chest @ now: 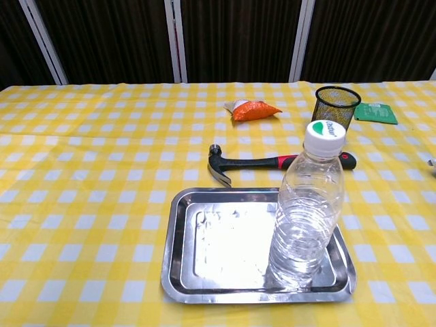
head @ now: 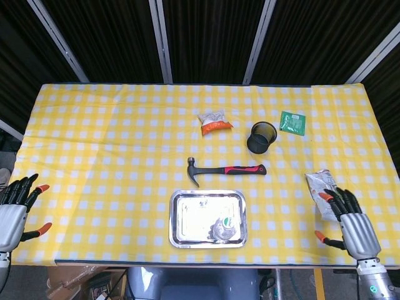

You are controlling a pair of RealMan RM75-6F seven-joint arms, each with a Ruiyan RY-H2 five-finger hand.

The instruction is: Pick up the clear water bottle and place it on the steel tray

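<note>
The clear water bottle (chest: 306, 208) with a white cap stands upright in the right half of the steel tray (chest: 204, 266); from above, the bottle (head: 225, 227) sits at the tray's (head: 187, 219) near right corner. My right hand (head: 351, 226) hangs open at the table's near right edge, well away from the tray, holding nothing. My left hand (head: 15, 209) is open off the near left edge. Neither hand shows in the chest view.
A hammer (head: 224, 170) with a red and black handle lies just behind the tray. Further back are a black mesh cup (head: 262, 137), an orange snack bag (head: 214, 121) and a green packet (head: 292, 122). A crumpled wrapper (head: 326, 195) lies next to my right hand.
</note>
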